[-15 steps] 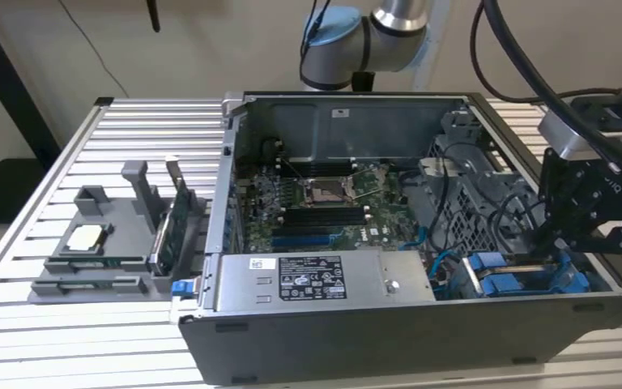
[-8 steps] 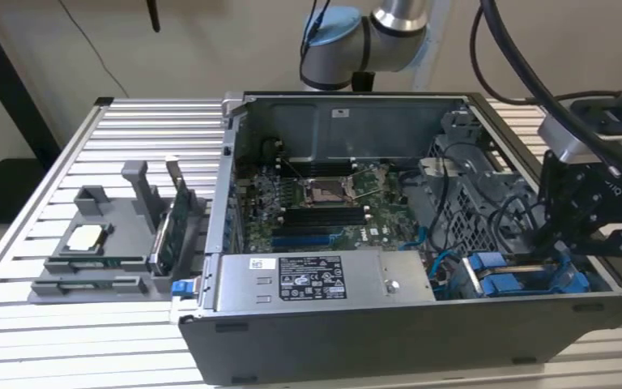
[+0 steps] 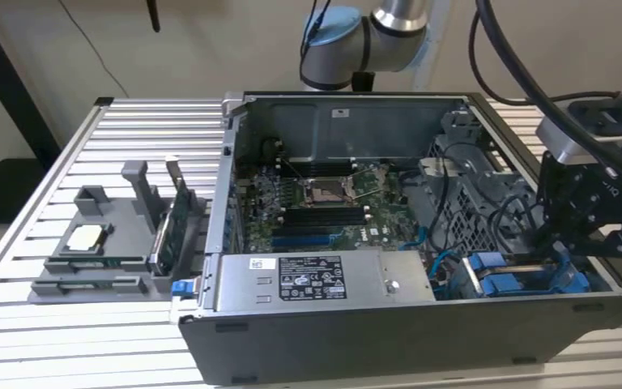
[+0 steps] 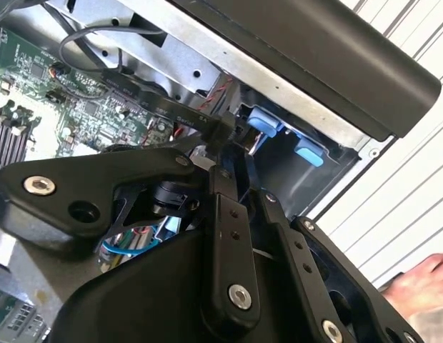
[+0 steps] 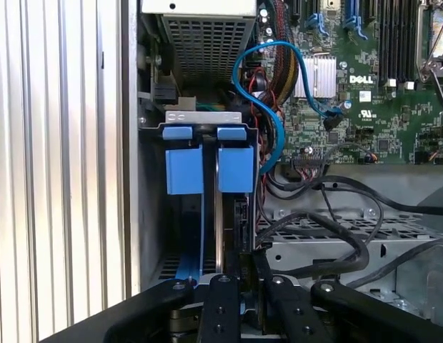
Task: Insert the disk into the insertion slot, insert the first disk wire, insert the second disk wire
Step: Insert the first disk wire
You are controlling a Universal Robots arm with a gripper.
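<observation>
Apparently the disk (image 5: 236, 168) sits already in the insertion slot (image 5: 151, 221). In the first wrist view its blue carrier stands edge-on in the narrow bay, with the two blue tabs at the open end. In the exterior view this bay is just beside the power-supply box (image 3: 322, 277), toward the exterior view's right, in a near corner of the computer case (image 3: 398, 340).

The pincer (image 4: 223, 139) is closed on the plug end of a flat black wire (image 4: 161, 103) and holds it just beside the blue tabs. Whether the plug touches the disk, I cannot tell. So I judge the step in hand to be the first disk wire.

To do it well, the plug should stand square to the socket on the disk. The push should go straight along the disk and not sideways, because such a plug probably jams when it is tilted. The wire needs some slack, otherwise it may pull the plug askew. A blue wire (image 5: 277, 136) loops between the power-supply box and the disk, near the path, and it should not be caught under the plug.

Beyond the power-supply box lies the green motherboard (image 3: 322, 203). On the other side of the power-supply box, outside the case, a grey holder (image 3: 106, 243) stands on the slatted table (image 3: 30, 340).
</observation>
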